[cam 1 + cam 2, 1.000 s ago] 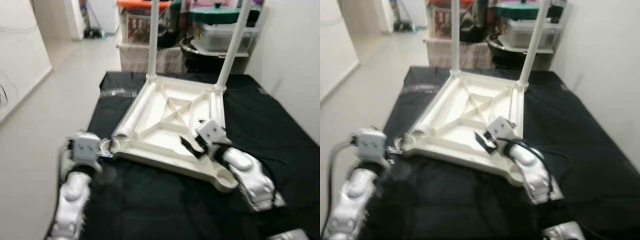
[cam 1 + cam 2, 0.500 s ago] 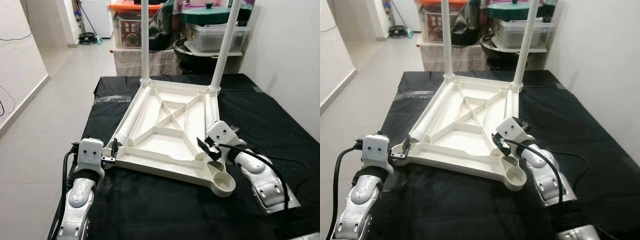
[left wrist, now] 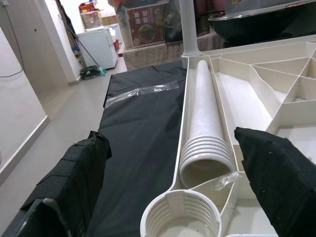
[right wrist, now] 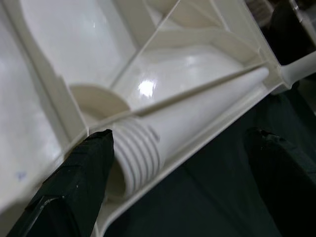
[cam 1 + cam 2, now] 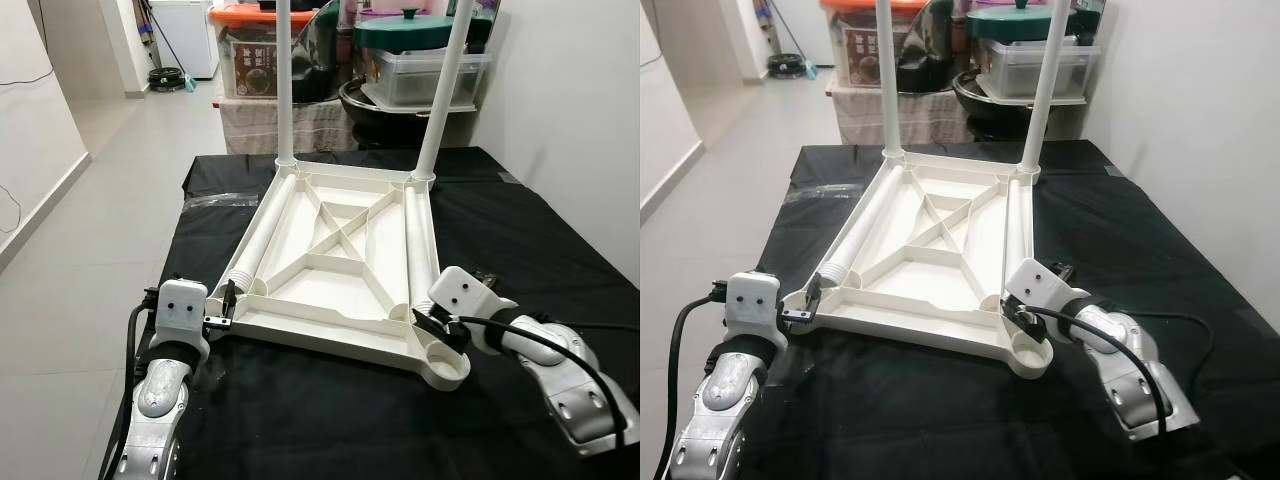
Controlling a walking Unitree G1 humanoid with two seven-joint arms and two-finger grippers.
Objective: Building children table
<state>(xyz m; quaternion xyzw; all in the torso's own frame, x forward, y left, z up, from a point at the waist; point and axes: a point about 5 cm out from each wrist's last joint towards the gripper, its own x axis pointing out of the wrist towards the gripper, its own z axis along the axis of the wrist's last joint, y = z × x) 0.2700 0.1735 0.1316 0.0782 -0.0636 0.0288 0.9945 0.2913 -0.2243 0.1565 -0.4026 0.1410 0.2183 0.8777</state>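
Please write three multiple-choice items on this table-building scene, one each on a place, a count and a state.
1. Where does the white tabletop lie?
A. Upside down on the black cloth
B. On the bare floor
C. Leaning against the wall

2. How many table legs stand upright in their sockets?
A. None
B. Two
C. Four

3. In what state is the left claw?
A. Shut on a leg
B. Open at the near left corner socket
C. Hanging below the table

Answers:
1. A: the ribbed underside faces up on the black cloth.
2. B: two upright legs stand at the far corners, while two loose legs lie along the frame's sides.
3. B: the left wrist view shows its fingers spread on either side of the empty corner socket.
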